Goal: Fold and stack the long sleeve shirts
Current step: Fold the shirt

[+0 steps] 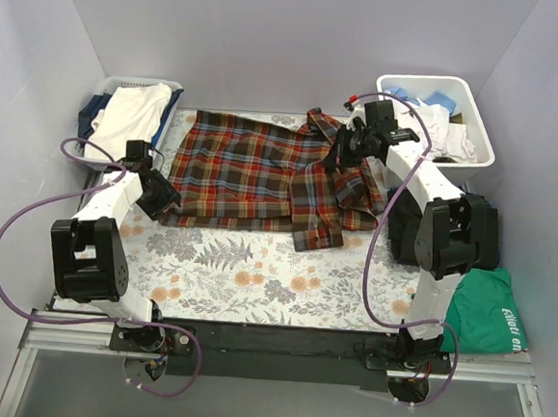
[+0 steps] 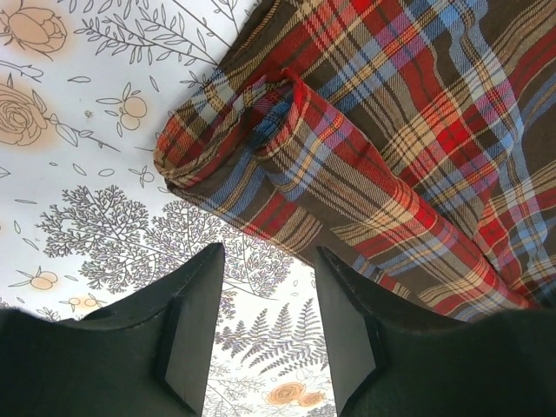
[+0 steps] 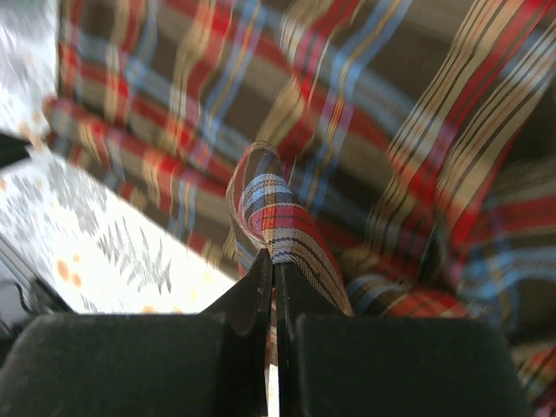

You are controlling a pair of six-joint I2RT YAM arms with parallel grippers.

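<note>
Your right gripper (image 3: 274, 271) pinches a ridge of the red, brown and blue plaid flannel shirt (image 1: 253, 173); left gripper (image 2: 269, 313) gapes empty beside its corner. Lift evenly, lay flat.

"How many shirts are out on the floral cloth (image 1: 245, 273)?"

"One plaid shirt (image 1: 248, 172). Its edge lies just ahead of the left gripper (image 2: 265, 261), and a fold of it sits at the tips of the right gripper (image 3: 274, 269)."

"Bins?"

"Two. One white basket (image 1: 144, 84) is out beyond the left gripper, and one white tub (image 1: 429, 82) is just to the right of the right gripper. The clothes heaped inside them can't be counted."

"Any loose garments?"

"Two, one black and one green, well behind the right gripper."

"And the machinery?"

"Two arms (image 1: 92, 252) (image 1: 446, 236), one gripper on each."
</note>
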